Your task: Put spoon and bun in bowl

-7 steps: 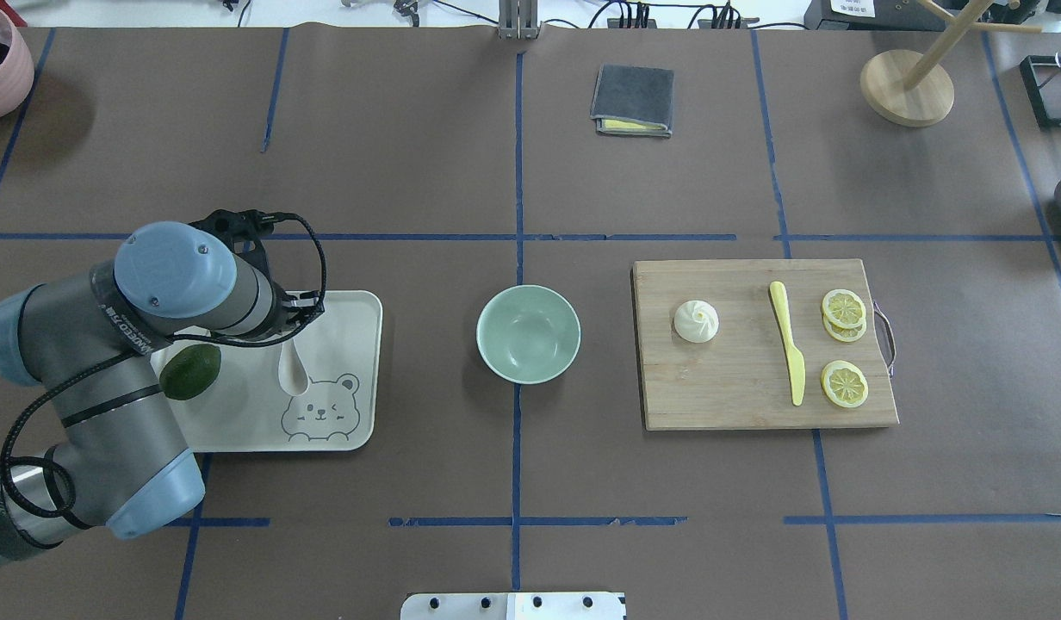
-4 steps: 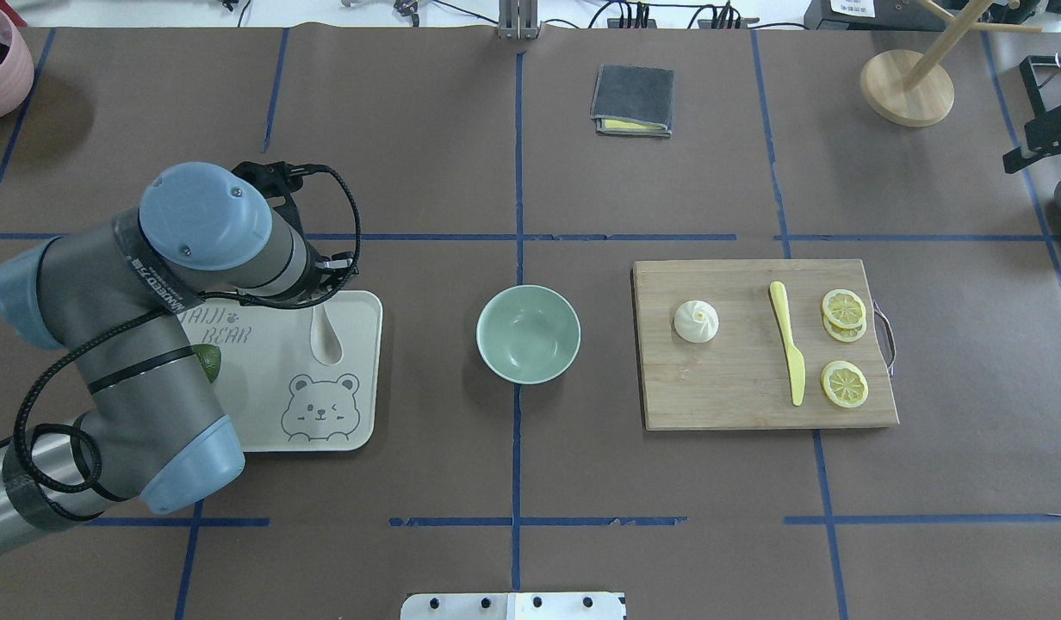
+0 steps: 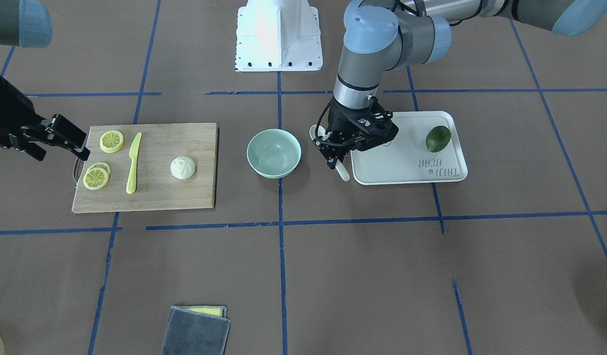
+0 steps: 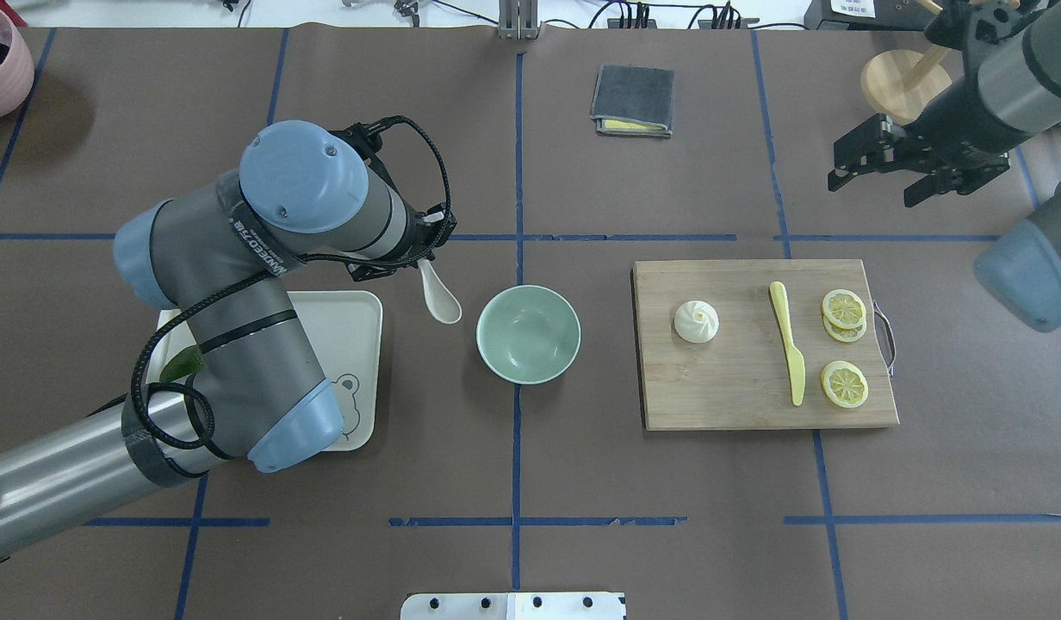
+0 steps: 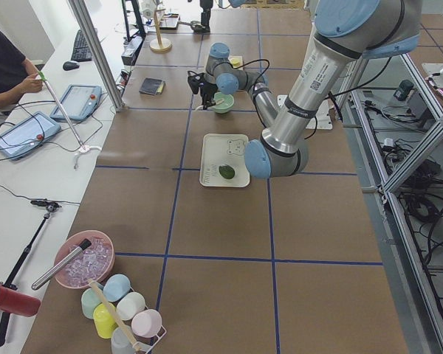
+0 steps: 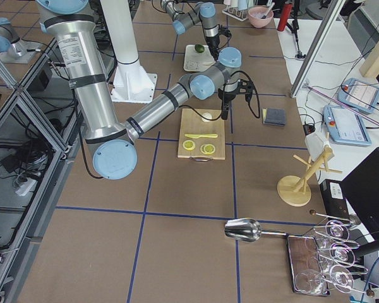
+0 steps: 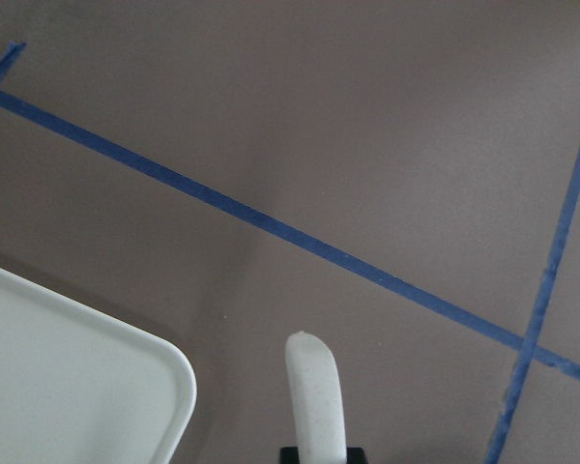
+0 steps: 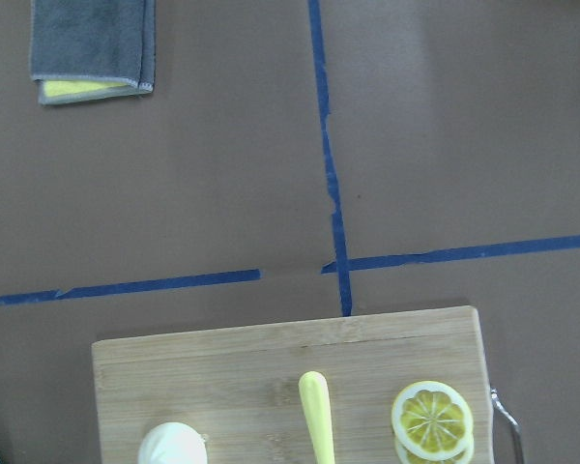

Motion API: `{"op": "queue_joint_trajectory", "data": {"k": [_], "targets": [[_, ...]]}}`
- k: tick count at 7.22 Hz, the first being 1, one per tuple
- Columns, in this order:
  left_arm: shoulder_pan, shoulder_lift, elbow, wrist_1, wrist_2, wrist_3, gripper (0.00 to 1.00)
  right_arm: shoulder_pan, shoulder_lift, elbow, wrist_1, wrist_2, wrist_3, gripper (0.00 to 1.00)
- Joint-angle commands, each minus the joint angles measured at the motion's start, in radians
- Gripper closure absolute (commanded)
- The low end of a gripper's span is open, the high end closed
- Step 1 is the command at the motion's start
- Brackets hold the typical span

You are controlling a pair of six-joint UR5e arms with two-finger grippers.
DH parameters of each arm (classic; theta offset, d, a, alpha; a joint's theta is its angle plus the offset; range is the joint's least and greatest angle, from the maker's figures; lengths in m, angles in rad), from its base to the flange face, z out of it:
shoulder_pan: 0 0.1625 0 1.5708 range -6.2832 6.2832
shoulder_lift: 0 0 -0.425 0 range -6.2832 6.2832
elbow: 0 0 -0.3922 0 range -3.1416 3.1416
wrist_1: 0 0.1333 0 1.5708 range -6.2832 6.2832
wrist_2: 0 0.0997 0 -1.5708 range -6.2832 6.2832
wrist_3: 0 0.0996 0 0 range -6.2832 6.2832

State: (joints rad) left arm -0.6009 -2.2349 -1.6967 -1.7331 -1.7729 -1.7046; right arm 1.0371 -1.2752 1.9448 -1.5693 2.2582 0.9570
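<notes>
Over on the left sits the white tray [image 4: 362, 314], a green fruit [image 3: 438, 138] lying on it. Just off its edge the left gripper [image 3: 333, 156] is clamped on the spoon [image 4: 441, 300], holding it over the table between the tray and the bowl [image 4: 528, 340], scoop end toward the robot. Next comes the wooden board [image 4: 737, 392], and there's the bun [image 4: 696, 321] on its bowl-side end, with the yellow knife [image 4: 789, 344] and lemon slices [image 4: 844, 383] beyond. Far right, the right gripper [image 4: 871, 189] hovers by the board's far corner, jaws spread, holding nothing.
</notes>
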Motion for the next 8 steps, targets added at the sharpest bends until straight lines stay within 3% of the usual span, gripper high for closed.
{"op": "queue_joint_trajectory", "data": {"k": [1,5,6,7,8], "targets": [[0.027,-0.046,0.099,-0.118,0.006,-0.088,1.0,-0.153,0.052,0.009,0.023,-0.138,0.153,0.0],[0.096,-0.104,0.138,-0.12,0.053,-0.122,1.0,-0.276,0.053,-0.004,0.078,-0.245,0.22,0.0],[0.108,-0.104,0.144,-0.125,0.084,-0.119,0.92,-0.291,0.056,-0.009,0.08,-0.256,0.224,0.0],[0.109,-0.104,0.144,-0.128,0.087,-0.115,0.6,-0.298,0.06,-0.015,0.08,-0.258,0.224,0.0],[0.107,-0.103,0.143,-0.128,0.087,-0.106,0.01,-0.299,0.063,-0.026,0.08,-0.258,0.223,0.0]]}}
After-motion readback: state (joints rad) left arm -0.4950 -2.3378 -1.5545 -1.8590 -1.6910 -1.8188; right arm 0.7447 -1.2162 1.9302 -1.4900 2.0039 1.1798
